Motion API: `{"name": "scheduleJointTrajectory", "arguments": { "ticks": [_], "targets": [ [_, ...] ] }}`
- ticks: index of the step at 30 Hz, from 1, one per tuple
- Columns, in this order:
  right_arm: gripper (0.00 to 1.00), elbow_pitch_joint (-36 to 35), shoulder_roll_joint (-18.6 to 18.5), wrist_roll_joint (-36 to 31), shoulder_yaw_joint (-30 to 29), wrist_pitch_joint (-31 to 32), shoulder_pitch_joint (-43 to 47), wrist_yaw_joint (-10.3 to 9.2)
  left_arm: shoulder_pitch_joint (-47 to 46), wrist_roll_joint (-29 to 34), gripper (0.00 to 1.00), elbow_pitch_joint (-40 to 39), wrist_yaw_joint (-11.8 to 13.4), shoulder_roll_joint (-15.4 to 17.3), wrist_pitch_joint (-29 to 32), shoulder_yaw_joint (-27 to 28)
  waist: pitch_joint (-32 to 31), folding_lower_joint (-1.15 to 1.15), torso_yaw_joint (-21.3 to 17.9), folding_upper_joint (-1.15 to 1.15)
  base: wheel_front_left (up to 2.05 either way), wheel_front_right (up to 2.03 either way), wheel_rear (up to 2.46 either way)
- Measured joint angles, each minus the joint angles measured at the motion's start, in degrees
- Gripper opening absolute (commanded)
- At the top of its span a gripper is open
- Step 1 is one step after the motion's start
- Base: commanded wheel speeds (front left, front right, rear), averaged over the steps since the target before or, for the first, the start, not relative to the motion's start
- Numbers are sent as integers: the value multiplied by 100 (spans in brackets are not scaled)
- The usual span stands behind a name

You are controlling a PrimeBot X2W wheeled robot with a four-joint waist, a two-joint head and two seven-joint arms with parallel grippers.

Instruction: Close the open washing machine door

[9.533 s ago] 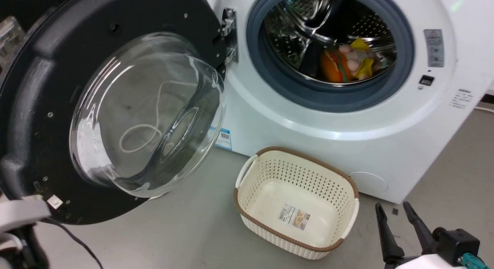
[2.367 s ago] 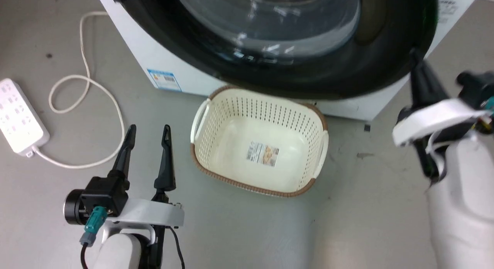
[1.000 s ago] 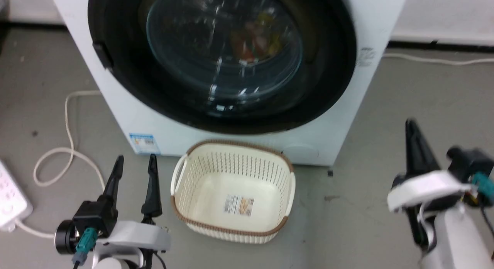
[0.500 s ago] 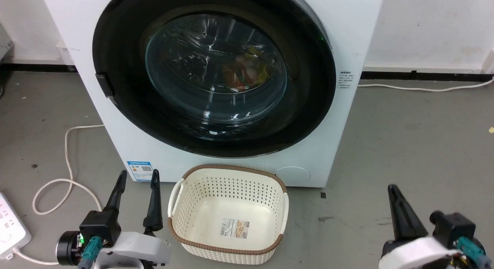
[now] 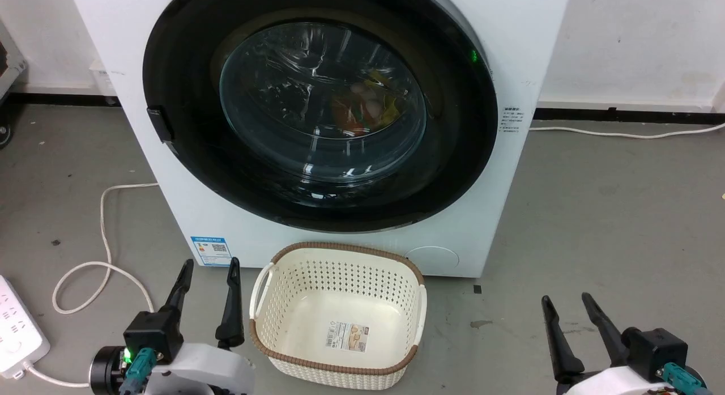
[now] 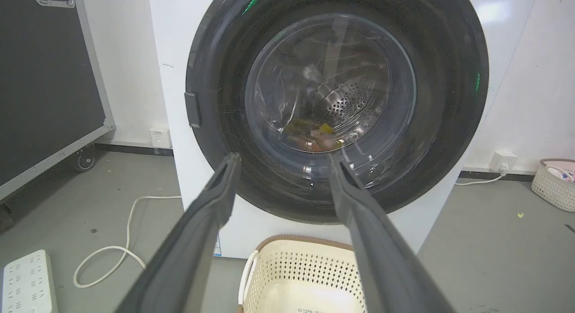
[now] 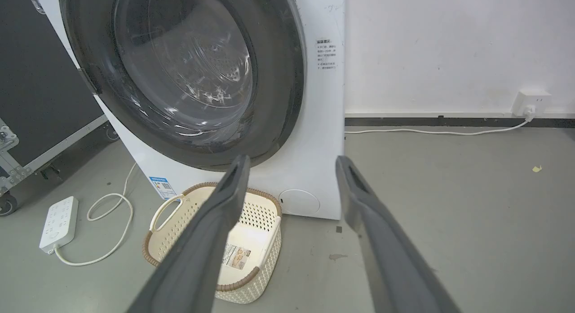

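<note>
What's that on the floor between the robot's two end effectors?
A cream perforated basket sits between the left end effector and the right end effector, nearer the left one. The head view shows this.

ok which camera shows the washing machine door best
The head view: the washing machine door faces the camera unobstructed, shut against the washing machine, only its top cropped. The left wrist view has it frontal, but the left gripper crosses its lower rim. The right wrist view sees it obliquely, partly cropped.
</note>
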Motion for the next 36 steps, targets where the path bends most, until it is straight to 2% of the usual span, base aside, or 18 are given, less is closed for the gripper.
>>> {"name": "scheduleJointTrajectory", "arguments": {
  "ticks": [24,25,36],
  "targets": [
    [100,-69,0,34,27,40,-4,0,20,-221,100,81,59,8,268,-91,23,0,22,0,0,0,0],
    [0,-68,0,49,27,43,-5,0,20,-219,0,81,69,7,268,-92,25,0,22,0,0,0,0],
    [0,-71,-1,35,20,81,-5,0,20,-199,0,59,75,-5,318,-69,35,1,39,0,0,0,0]
  ]
}}
